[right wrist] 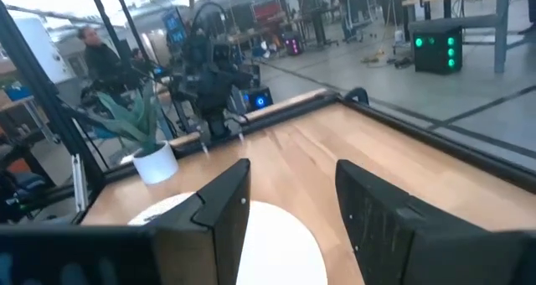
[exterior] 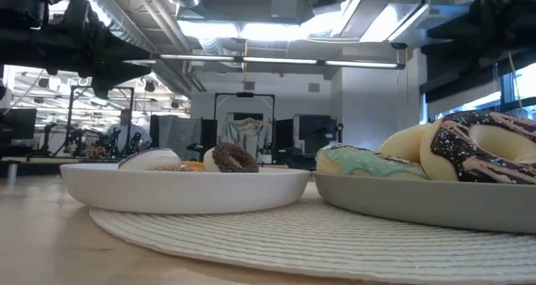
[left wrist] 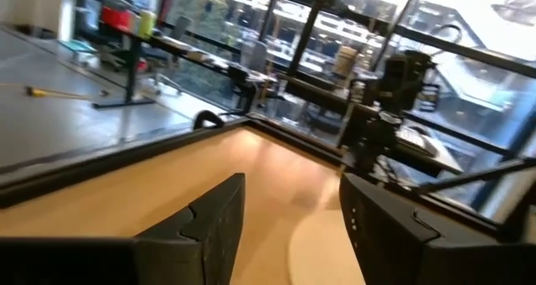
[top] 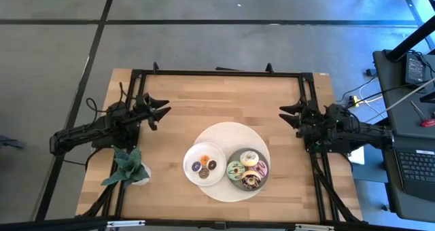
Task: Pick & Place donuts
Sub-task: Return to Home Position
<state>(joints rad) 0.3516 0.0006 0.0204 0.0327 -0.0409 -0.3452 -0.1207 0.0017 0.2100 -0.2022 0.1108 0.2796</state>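
Wooden table (top: 217, 95), donuts (top: 236, 169) on plates (top: 204, 148), left tool (top: 162, 114), right tool (top: 285, 115), both apparently parted

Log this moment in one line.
left tool open | right tool open | large donuts: grey plate | minis: white plate

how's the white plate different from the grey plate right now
Colour: the white plate is white, the grey plate dark grey. Load: the white plate holds coin-sized mini donuts, the grey plate four larger iced donuts. Place: the white plate lies nearer the left arm, the grey plate nearer the right arm. Both are round and sit side by side on the pale mat.
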